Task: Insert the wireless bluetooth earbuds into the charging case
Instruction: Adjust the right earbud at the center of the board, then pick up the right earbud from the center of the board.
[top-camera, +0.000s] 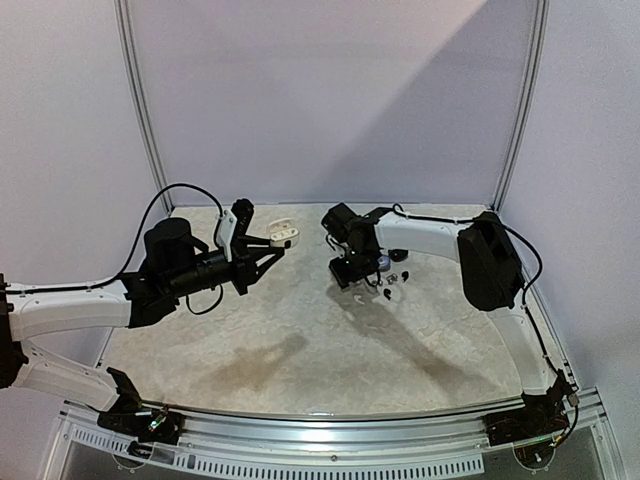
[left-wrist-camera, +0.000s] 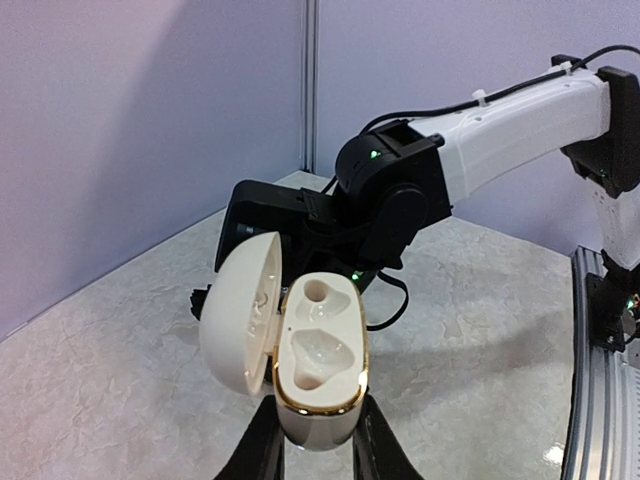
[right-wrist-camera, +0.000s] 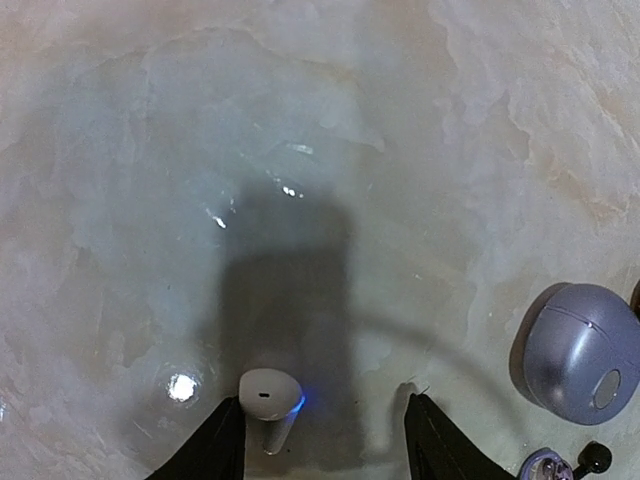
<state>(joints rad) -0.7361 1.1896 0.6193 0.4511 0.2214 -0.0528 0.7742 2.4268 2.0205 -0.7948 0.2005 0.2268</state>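
Earbud pickup, with the case presented in the air. We see the left claw (left-wrist-camera: 320, 445) closed on the lower body of a white charging case (left-wrist-camera: 322, 350), which is gold-rimmed, its lid (left-wrist-camera: 240, 315) swung open to one side and both moulded wells empty. The right claw (right-wrist-camera: 325, 402) points down at the worktop (right-wrist-camera: 330, 150) with its jaws half spread and gripping nothing. A white earbud (right-wrist-camera: 270, 395) lies between them, a blue glow at its edge. It sits just beside or touching the finger (right-wrist-camera: 205, 450) on the left of the wrist view; we cannot tell which. It is well apart from the other finger. To the right rest a closed bluish-silver case (right-wrist-camera: 580, 350) and, at the frame edge, a small black piece (right-wrist-camera: 592, 458), probably another earbud. We judge the white earbud very light, rigid and glossy, so apt to skid or flip out of a pinch, and its rounded head offers poor purchase. We would centre the jaws over it and close gently across the broad sides of the head, leaving the stem free to enter the deeper well. The case itself is stiff, though its hinged lid should be spared knocks
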